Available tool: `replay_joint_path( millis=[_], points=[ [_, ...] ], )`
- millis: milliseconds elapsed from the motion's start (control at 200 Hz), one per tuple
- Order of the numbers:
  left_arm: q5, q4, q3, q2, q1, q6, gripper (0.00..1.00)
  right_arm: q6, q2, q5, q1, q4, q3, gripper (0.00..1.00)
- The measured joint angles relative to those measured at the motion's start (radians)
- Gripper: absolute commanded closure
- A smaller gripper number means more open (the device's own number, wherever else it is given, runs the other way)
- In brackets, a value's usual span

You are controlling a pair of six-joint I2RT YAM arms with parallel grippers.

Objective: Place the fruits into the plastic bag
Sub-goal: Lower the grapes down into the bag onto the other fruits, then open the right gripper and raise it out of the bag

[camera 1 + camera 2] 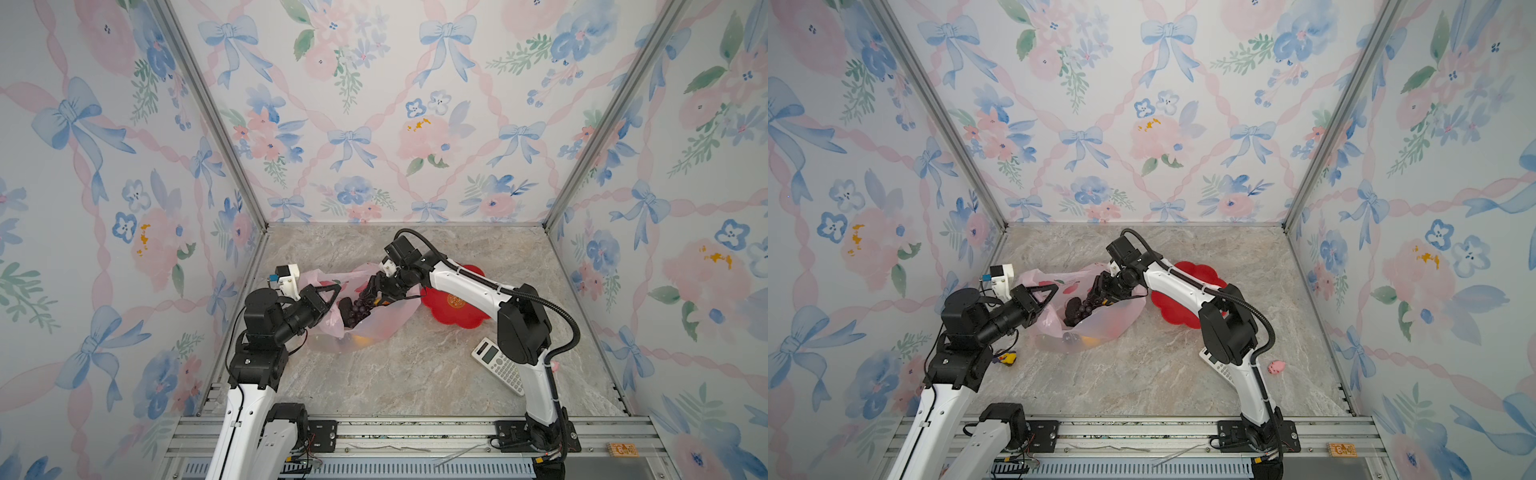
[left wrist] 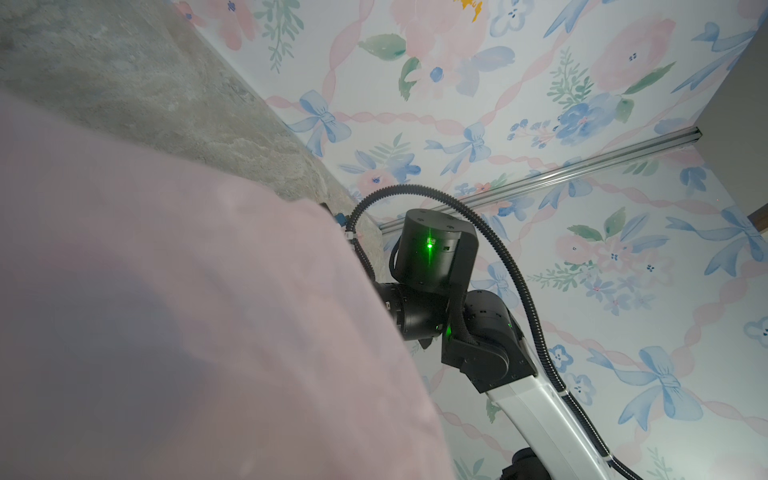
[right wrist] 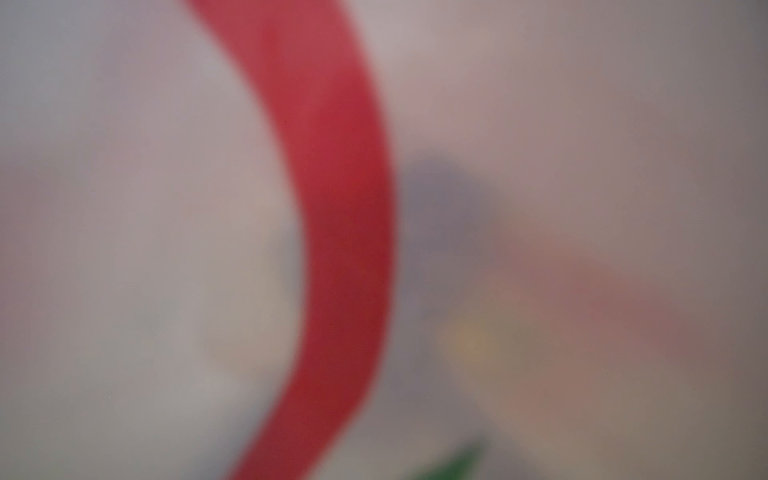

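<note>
- Right wrist view: only blurred pink film and red print, the plastic bag [image 3: 124, 208] close against the lens.
- Left gripper [image 1: 332, 289] pinches the bag's rim at 9 o'clock, likely propping the mouth open.
- Right gripper [image 1: 372, 291] reaches in from 2 o'clock over the grape bunch [image 1: 357, 312] lying in the mouth; jaws spread or gripping, I cannot tell.

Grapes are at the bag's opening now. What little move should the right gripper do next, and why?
Probably open fully and draw the right gripper back out of the plastic bag. The grape bunch lies inside the bag's mouth, which the left gripper pinches up by its rim. Whether the jaws have let go is unclear.
</note>
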Motion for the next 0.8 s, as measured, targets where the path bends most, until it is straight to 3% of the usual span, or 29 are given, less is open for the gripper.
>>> replay_joint_path(
  millis=[25, 45, 80, 800],
  points=[
    [0.000, 0.000, -0.001, 0.000, 0.000, -0.002, 1.00, -0.019, 0.000, 0.006, 0.002, -0.011, 0.016, 0.11],
    [0.000, 0.001, -0.002, 0.000, 0.000, -0.004, 1.00, -0.019, 0.000, 0.011, 0.003, -0.018, 0.027, 0.00],
    [-0.002, 0.000, -0.003, 0.000, 0.000, -0.006, 1.00, -0.038, 0.000, 0.020, 0.007, -0.032, 0.047, 0.04],
    [-0.033, 0.030, -0.018, 0.006, 0.019, -0.029, 1.00, -0.440, -0.003, 0.294, 0.111, -0.486, 0.484, 0.04]
  ],
)
